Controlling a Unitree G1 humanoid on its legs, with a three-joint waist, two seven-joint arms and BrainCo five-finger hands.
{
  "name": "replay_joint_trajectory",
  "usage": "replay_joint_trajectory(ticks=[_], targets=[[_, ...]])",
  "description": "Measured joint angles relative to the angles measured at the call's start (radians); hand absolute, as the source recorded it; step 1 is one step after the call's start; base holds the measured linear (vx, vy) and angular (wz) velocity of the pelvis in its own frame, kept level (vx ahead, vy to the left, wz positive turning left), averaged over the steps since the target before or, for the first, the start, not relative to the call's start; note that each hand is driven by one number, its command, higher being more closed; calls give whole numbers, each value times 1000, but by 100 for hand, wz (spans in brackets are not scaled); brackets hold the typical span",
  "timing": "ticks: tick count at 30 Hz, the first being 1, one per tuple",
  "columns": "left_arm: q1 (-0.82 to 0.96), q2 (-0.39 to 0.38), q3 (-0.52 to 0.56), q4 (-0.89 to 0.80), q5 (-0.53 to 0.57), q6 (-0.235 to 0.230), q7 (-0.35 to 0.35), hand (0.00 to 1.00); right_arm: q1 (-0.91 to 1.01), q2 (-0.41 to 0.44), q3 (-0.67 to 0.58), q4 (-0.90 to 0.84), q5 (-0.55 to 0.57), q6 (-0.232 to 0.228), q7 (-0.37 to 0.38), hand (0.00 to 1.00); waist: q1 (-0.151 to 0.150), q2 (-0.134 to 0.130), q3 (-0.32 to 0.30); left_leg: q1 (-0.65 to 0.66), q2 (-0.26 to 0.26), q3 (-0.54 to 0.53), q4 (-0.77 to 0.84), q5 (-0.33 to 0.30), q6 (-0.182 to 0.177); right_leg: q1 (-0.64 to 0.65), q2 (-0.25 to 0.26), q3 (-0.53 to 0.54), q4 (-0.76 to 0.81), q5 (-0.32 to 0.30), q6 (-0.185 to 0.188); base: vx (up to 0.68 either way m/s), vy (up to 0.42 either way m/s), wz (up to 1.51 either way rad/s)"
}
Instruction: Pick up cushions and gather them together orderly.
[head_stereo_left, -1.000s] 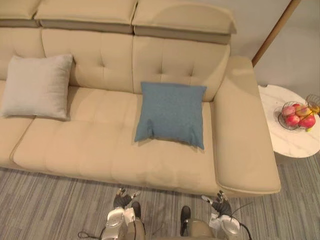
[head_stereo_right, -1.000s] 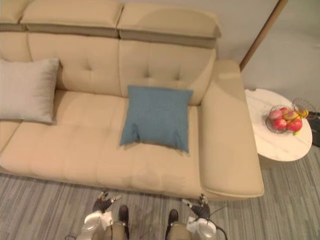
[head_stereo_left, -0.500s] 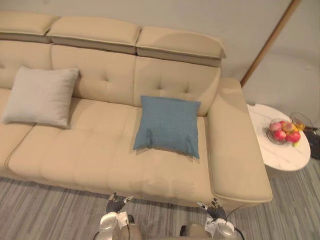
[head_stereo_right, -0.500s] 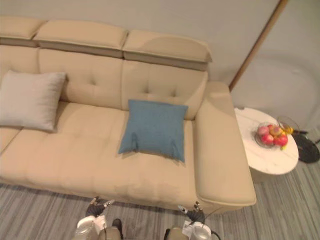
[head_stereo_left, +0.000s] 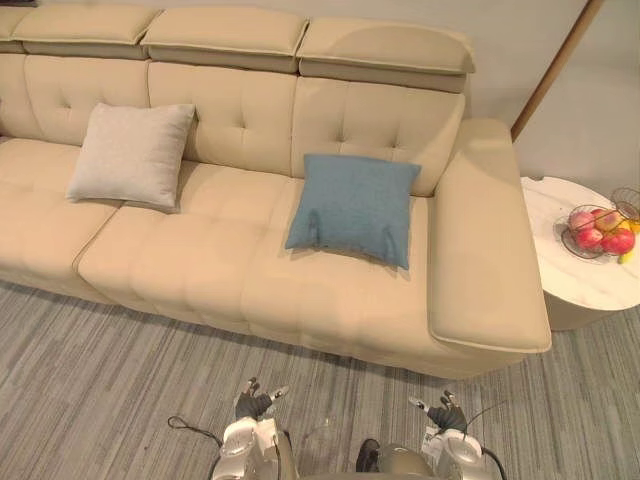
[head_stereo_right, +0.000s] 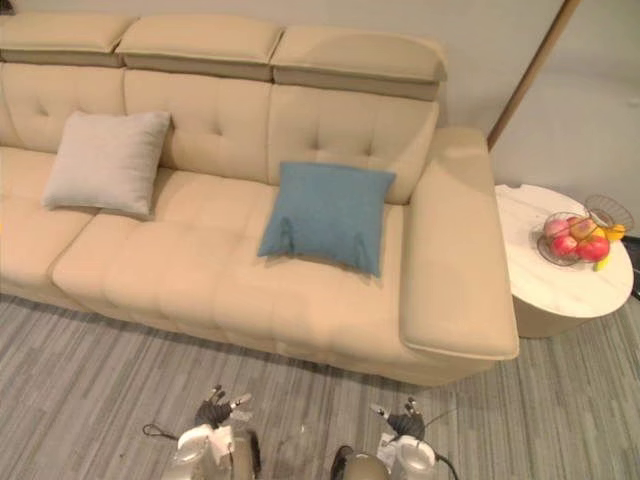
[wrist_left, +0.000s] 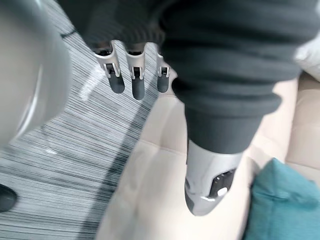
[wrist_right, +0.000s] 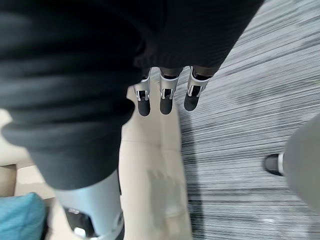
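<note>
On the sofa, the blue cushion and grey cushion sit apart; before it, the left robot hand and right robot hand hang released.

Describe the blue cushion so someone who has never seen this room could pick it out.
A long beige sofa stands against the wall. At its armrest end, the blue cushion leans on the backrest. The other cushion, further left, is light grey.

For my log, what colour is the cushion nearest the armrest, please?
The cushion is teal blue, clearest in the left eye view.
</note>
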Motion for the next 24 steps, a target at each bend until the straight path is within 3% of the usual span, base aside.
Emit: replay_joint_trajectory(ticks=[3, 8, 14, 24], targets=[[2, 39, -1, 24, 29, 7, 4, 0, 5, 25, -26, 33, -1, 7, 10, 0, -5, -33, -25, 8, -52, 29, -71, 31, 26, 22, -17, 44, -130, 92, 39, -116, 208, -15], [10, 69, -2, 59, 59, 7, 10, 0, 7, 17, -40, 63, -2, 8, 10, 0, -8, -33, -33, 74, -112, 31, -151, 40, 37, 106, -27, 106, -277, 180, 52, -7, 155, -16], [20, 85, -2, 103, 78, 15, 10, 0, 2, -11, -74, 102, -7, 17, 11, 0, -12, -8, -65, 113, -134, 11, -175, 68, 69, 137, -23, 119, -320, 196, 66, 147, 41, -4], [27, 97, -2, 132, 79, 27, 9, 0, -6, -46, -78, 144, -7, 21, 13, 0, -16, -13, -64, 192, -139, -32, -212, 68, 69, 232, -15, 113, -382, 202, 56, 51, -18, 1]])
